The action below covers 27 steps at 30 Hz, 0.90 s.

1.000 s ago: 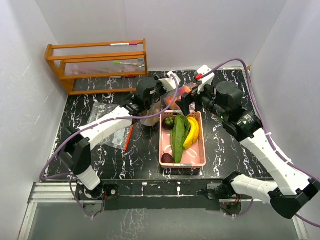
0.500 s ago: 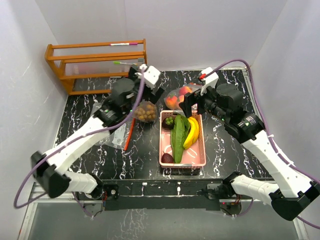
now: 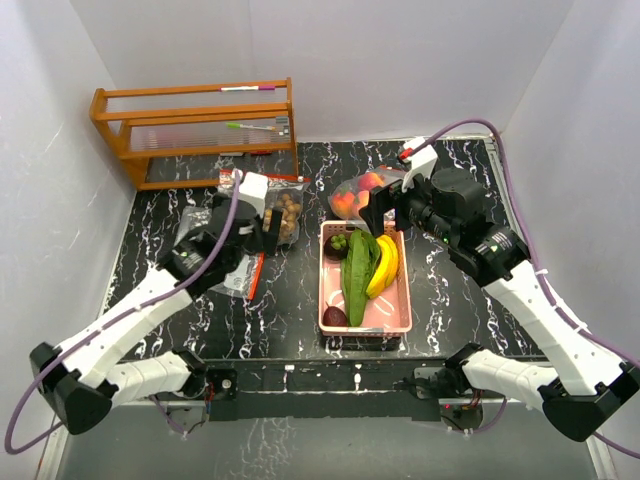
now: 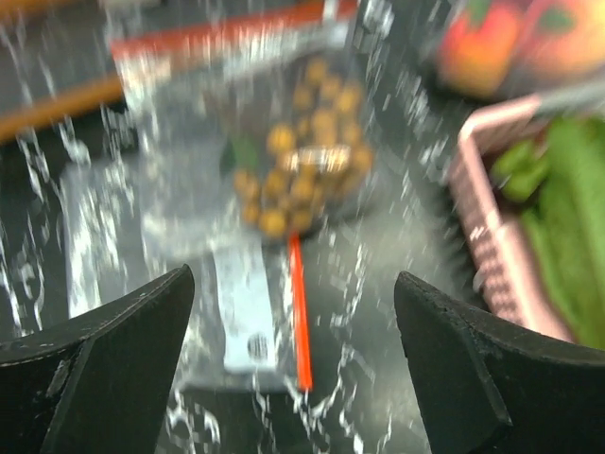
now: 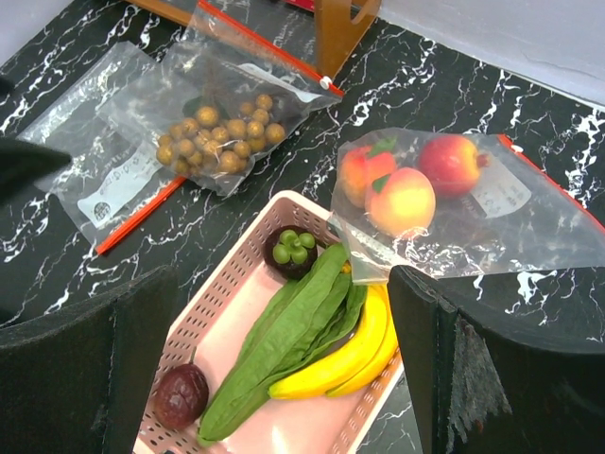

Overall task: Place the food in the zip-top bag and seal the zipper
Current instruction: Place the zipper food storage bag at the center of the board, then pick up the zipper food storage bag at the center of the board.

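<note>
A zip-top bag of tan longans (image 3: 283, 212) (image 4: 293, 161) (image 5: 213, 132) lies flat left of the pink basket (image 3: 322, 290) (image 5: 227, 255). My left gripper (image 3: 255, 238) (image 4: 293, 284) hovers open just near of that bag, with nothing between its fingers. A second bag (image 3: 360, 195) (image 5: 454, 203) holding red-orange peaches (image 5: 402, 199) rests against the basket's far end. Bananas (image 3: 385, 265) (image 5: 350, 350), a long green vegetable (image 3: 358, 265) (image 5: 284, 340) and two dark purple fruits (image 3: 335, 316) (image 5: 180, 395) are in the basket. Above the basket's far end, my right gripper (image 3: 378, 212) (image 5: 284, 284) is wide open and empty.
Empty clear bags (image 3: 205, 225) (image 5: 104, 180) with an orange zipper strip (image 3: 257, 275) (image 4: 298, 312) lie left of the longan bag. A wooden rack (image 3: 195, 130) stands at the far left corner. White walls close in the table.
My left gripper let go of the longan bag, opened, and pulled back toward the left and nearer side. The bag now lies flat. The right arm has hardly moved.
</note>
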Each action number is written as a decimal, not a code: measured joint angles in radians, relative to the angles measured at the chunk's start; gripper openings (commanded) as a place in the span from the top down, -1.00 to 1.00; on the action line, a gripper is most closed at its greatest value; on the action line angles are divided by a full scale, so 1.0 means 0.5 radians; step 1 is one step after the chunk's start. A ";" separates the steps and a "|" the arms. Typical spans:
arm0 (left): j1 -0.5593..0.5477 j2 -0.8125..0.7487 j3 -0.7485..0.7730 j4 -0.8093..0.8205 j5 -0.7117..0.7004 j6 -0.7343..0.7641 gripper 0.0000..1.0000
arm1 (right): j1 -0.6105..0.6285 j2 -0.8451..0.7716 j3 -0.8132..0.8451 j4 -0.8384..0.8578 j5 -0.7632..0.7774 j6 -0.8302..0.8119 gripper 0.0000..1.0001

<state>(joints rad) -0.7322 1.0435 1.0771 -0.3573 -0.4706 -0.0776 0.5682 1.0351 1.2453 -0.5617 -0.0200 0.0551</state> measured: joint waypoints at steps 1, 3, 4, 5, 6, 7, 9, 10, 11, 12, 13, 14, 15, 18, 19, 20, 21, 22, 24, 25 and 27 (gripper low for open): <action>0.001 0.037 -0.060 -0.075 -0.027 -0.080 -0.67 | 0.000 0.002 0.000 -0.008 -0.005 0.000 -0.96; 0.000 0.097 -0.149 -0.191 -0.085 -0.232 -0.73 | 0.000 0.002 0.000 -0.024 -0.013 0.000 -0.96; 0.000 0.123 -0.183 -0.250 -0.121 -0.319 -0.75 | 0.000 0.002 0.000 -0.027 -0.019 0.001 -0.96; 0.000 0.149 -0.208 -0.301 -0.163 -0.407 -0.76 | 0.000 0.002 0.000 -0.027 -0.026 0.001 -0.96; 0.001 0.173 -0.233 -0.330 -0.201 -0.490 -0.76 | 0.000 0.002 0.000 -0.027 -0.034 0.002 -0.96; 0.002 0.197 -0.259 -0.346 -0.234 -0.567 -0.75 | 0.000 0.002 0.000 -0.027 -0.044 0.002 -0.96; 0.008 0.239 -0.325 -0.343 -0.267 -0.675 -0.73 | 0.000 -0.001 0.000 -0.027 -0.068 0.005 -0.96; 0.010 0.262 -0.369 -0.331 -0.272 -0.721 -0.72 | 0.000 -0.004 0.000 -0.027 -0.076 0.007 -0.97; 0.013 0.287 -0.419 -0.302 -0.270 -0.756 -0.71 | 0.000 -0.009 -0.001 -0.027 -0.081 0.008 -0.97; 0.014 0.306 -0.474 -0.268 -0.263 -0.784 -0.70 | 0.000 -0.016 -0.002 -0.027 -0.086 0.009 -0.96; 0.015 0.320 -0.529 -0.230 -0.257 -0.806 -0.70 | 0.000 -0.028 -0.008 -0.026 -0.090 0.013 -0.96; 0.018 0.331 -0.584 -0.188 -0.249 -0.826 -0.69 | 0.000 -0.043 -0.016 -0.027 -0.095 0.014 -0.96; 0.020 0.338 -0.627 -0.153 -0.248 -0.841 -0.68 | 0.000 -0.060 -0.027 -0.027 -0.102 0.017 -0.96; 0.021 0.378 -0.697 -0.035 -0.253 -0.861 -0.68 | 0.000 -0.093 -0.042 -0.028 -0.117 0.035 -0.96; 0.023 0.404 -0.712 0.029 -0.262 -0.860 -0.68 | 0.000 -0.103 -0.050 -0.026 -0.119 0.041 -0.96; 0.025 0.434 -0.721 0.082 -0.265 -0.855 -0.69 | 0.000 -0.112 -0.057 -0.027 -0.122 0.047 -0.96; 0.028 0.462 -0.729 0.133 -0.264 -0.845 -0.72 | 0.000 -0.124 -0.067 -0.030 -0.124 0.053 -0.96; 0.031 0.501 -0.741 0.197 -0.259 -0.830 -0.74 | 0.000 -0.134 -0.076 -0.030 -0.124 0.056 -0.96; 0.034 0.578 -0.767 0.307 -0.243 -0.790 -0.76 | 0.000 -0.153 -0.091 -0.029 -0.124 0.063 -0.96; 0.039 0.610 -0.777 0.353 -0.236 -0.773 -0.74 | 0.000 -0.163 -0.098 -0.031 -0.124 0.066 -0.96; 0.056 0.672 -0.784 0.418 -0.216 -0.742 -0.74 | 0.000 -0.175 -0.102 -0.032 -0.124 0.074 -0.96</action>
<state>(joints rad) -0.7040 1.3796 0.6853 -0.1482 -0.5785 -0.4484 0.5682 0.9474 1.1942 -0.5777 -0.0818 0.0921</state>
